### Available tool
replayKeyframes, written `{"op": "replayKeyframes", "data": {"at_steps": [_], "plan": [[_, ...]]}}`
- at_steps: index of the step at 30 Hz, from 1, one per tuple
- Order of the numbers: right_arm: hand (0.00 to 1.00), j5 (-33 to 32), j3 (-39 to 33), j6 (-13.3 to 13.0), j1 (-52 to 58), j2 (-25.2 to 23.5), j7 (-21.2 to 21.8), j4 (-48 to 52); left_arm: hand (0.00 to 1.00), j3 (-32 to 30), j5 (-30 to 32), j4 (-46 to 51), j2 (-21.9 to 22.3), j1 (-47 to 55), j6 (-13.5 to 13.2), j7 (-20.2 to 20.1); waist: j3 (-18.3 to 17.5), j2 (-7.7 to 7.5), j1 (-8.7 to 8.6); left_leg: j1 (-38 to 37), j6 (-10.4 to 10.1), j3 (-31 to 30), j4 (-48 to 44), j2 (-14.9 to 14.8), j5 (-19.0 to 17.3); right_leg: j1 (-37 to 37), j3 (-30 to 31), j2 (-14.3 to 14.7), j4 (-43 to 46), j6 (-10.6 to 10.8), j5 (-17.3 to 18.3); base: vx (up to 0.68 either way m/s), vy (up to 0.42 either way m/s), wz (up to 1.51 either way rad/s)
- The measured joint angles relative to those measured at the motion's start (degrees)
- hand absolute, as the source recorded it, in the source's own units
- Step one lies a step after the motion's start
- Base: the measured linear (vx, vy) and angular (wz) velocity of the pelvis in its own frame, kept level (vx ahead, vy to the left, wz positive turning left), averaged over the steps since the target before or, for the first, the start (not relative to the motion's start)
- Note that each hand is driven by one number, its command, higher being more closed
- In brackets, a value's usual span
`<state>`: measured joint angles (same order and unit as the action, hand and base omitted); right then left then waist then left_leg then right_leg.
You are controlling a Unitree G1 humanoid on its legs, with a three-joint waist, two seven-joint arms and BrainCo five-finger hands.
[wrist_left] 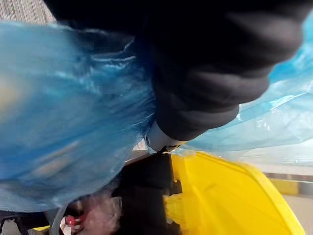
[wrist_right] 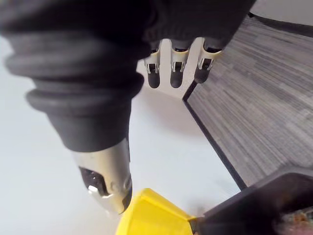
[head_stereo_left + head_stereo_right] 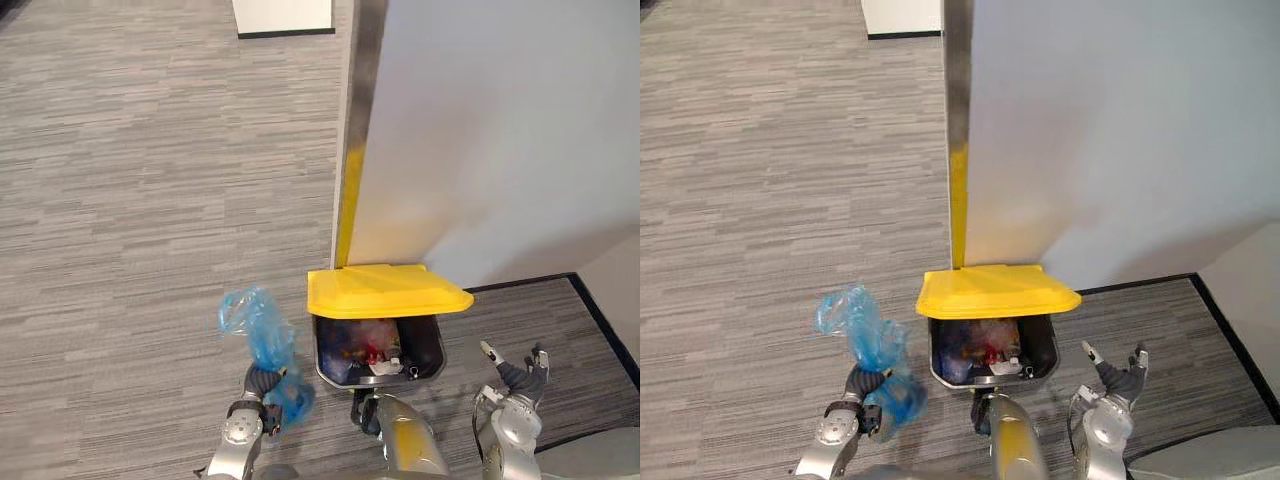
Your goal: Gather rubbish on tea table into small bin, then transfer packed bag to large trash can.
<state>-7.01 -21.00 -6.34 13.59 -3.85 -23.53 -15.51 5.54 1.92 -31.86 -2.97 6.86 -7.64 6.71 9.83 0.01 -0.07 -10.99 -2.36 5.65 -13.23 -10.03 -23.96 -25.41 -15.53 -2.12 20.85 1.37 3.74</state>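
You are gripping the blue rubbish bag (image 3: 255, 322) by its neck in your clenched left hand (image 3: 262, 386) at lower left, right hand (image 3: 520, 381) splaying loose-fingered at lower right; swinging low, you are risking snagging it on the trash can (image 3: 433, 350) rim

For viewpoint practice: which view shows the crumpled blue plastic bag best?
Left eye view: the whole crumpled blue plastic bag shows, in the left hand. Right eye view matches; left wrist view shows a close patch.

There is one blue bag (image 3: 262, 335), one dark bin (image 3: 428, 345) with one yellow lid (image 3: 385, 290), a jumble of rubbish (image 3: 368, 345) inside that cannot be counted, and two hands: left hand (image 3: 262, 384) and right hand (image 3: 518, 375).
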Motion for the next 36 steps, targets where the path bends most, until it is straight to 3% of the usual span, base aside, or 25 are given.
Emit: {"op": "replayKeyframes", "data": {"at_steps": [4,6,13,14,15,16,17,18,19,20,21,22,23,25,28,36], "plan": [[0.00,-3.69,-0.76,0.13,-0.34,0.10,1.53,-9.75,1.00,-1.67,-0.06,0.32,-0.23,-0.04,0.19,0.05,-0.24,-0.45,-0.75,-0.15,0.06,-0.11,0.13,-0.90,-0.41,0.05,-0.36,0.77,-0.31,0.04,0.03,-0.08,-0.054,-0.04],[0.00,-6.60,0.20,0.68,-0.96,0.00,4.88,-16.84,1.00,-2.32,-0.18,0.32,-0.82,-0.34,0.50,-0.02,-0.26,-0.45,-1.03,0.17,-0.11,-0.30,0.48,-1.82,-0.51,0.06,-0.97,1.84,-1.19,0.05,0.01,-0.05,-0.077,-0.02],[0.00,-6.80,4.96,2.68,-6.19,0.48,11.88,-25.79,1.00,-3.95,-0.27,0.27,-1.86,-0.90,0.54,-0.22,0.20,-0.56,-0.63,0.43,0.03,-3.53,4.11,-3.22,-0.44,-0.04,-4.18,3.11,-3.17,0.07,0.01,-0.04,-0.103,0.08],[0.00,-5.48,6.65,2.85,-7.95,1.03,12.59,-26.57,1.00,-3.96,-0.30,0.13,-1.67,-0.96,0.51,-0.26,0.76,0.22,-0.36,0.59,-0.17,-4.26,4.66,-4.21,-0.42,-1.93,-3.71,2.86,0.72,-1.67,0.55,-0.01,-0.126,0.24],[0.00,-4.53,8.33,2.95,-8.65,1.70,12.76,-26.65,1.00,-4.00,-0.30,-0.11,-1.84,-1.00,0.52,-0.33,0.69,-1.45,-0.78,0.24,-1.18,-4.70,4.57,-3.30,0.00,-3.13,-1.81,2.07,4.04,-3.39,2.91,0.00,-0.141,0.23],[0.00,-3.49,9.28,2.92,-9.33,2.47,13.57,-27.23,1.00,-4.09,-0.36,-0.77,-2.01,-1.19,0.53,-0.26,0.75,-0.77,-0.39,0.44,-1.65,-6.01,4.54,-3.58,-0.03,-3.08,-2.97,2.60,3.68,-3.30,4.07,0.00,-0.123,0.21],[0.00,-2.37,10.80,2.64,-12.08,2.51,13.89,-28.22,1.00,-4.20,-0.82,-0.90,-2.61,-1.50,0.49,-0.40,0.83,-0.67,0.21,3.54,-1.54,-7.00,2.75,-3.46,-0.08,-3.27,-4.20,2.81,1.15,0.36,3.79,-0.03,-0.107,0.05],[0.00,-1.86,10.92,2.71,-13.89,3.22,13.90,-28.54,1.00,-4.06,-1.13,-1.34,-2.45,-1.98,0.34,-0.42,1.31,0.92,0.74,6.32,-0.68,-7.33,1.05,-4.35,-0.19,-4.78,-5.11,2.48,3.20,1.48,4.00,-0.04,-0.104,0.24],[0.00,-1.14,12.91,2.87,-16.07,4.77,13.91,-28.59,1.00,-4.03,-1.40,-1.57,-1.72,-3.39,-0.37,-0.45,2.25,0.04,0.33,7.47,-3.14,-8.59,-0.75,-4.04,0.05,-8.60,1.54,0.87,21.43,-3.76,5.26,0.01,-0.101,0.62],[0.00,0.06,14.89,2.83,-17.04,5.37,13.91,-29.18,1.00,-4.69,-1.63,-2.31,-1.97,-3.35,-0.33,-0.33,3.51,-1.23,0.02,6.91,-6.48,-10.69,-0.90,-2.86,0.94,-4.31,6.06,-0.03,18.46,-4.53,8.98,0.06,-0.120,0.68],[0.00,0.85,15.34,2.87,-18.48,6.01,14.09,-29.87,1.00,-4.52,-1.79,-2.55,-1.70,-3.55,-0.12,-0.45,4.11,-0.13,0.29,7.81,-7.13,-11.36,-2.24,-3.37,1.19,-3.33,4.65,0.08,16.65,-2.57,9.20,0.10,-0.100,0.48],[0.00,1.81,16.27,2.88,-21.13,6.60,14.29,-29.85,1.00,-4.50,-1.91,-2.39,-1.62,-3.43,-0.24,-0.46,4.07,0.20,0.77,10.46,-7.32,-11.27,-5.45,-2.25,1.40,-3.00,2.62,-0.37,13.15,-2.26,6.66,0.07,-0.063,0.24],[0.00,4.02,17.86,3.17,-22.68,7.51,14.33,-29.82,1.00,-4.60,-2.15,-2.40,-1.67,-3.55,-0.31,-0.41,4.18,0.44,0.66,12.85,-7.23,-10.64,-6.83,-0.37,1.70,-2.25,1.21,-0.30,10.33,-4.56,4.77,0.06,-0.024,0.34],[0.00,5.93,20.03,3.26,-23.43,8.18,14.75,-29.78,1.00,-4.72,-2.38,-2.35,-2.05,-3.83,-0.50,-0.32,4.60,0.07,1.41,13.10,-6.76,-9.80,-5.12,0.15,2.69,-1.44,-0.07,-0.35,9.34,-5.99,3.84,0.03,-0.010,0.36],[0.00,7.61,22.46,3.24,-26.94,8.98,14.90,-27.27,1.00,-4.64,-2.39,-2.22,-2.19,-3.52,-0.50,-0.26,4.77,0.13,0.99,12.86,-6.49,-9.58,-3.36,0.14,4.52,-0.68,-0.67,-0.58,7.71,-5.96,2.83,0.02,0.017,0.11],[0.00,7.37,24.14,2.40,-35.91,13.45,14.80,-23.91,1.00,-3.22,-2.48,-1.34,-3.56,-3.31,-1.49,-0.10,5.41,0.46,2.64,15.42,-5.46,-10.16,-4.11,0.15,6.00,2.28,-2.26,-0.20,-0.30,-5.25,-2.66,-0.03,0.054,0.10]]}}
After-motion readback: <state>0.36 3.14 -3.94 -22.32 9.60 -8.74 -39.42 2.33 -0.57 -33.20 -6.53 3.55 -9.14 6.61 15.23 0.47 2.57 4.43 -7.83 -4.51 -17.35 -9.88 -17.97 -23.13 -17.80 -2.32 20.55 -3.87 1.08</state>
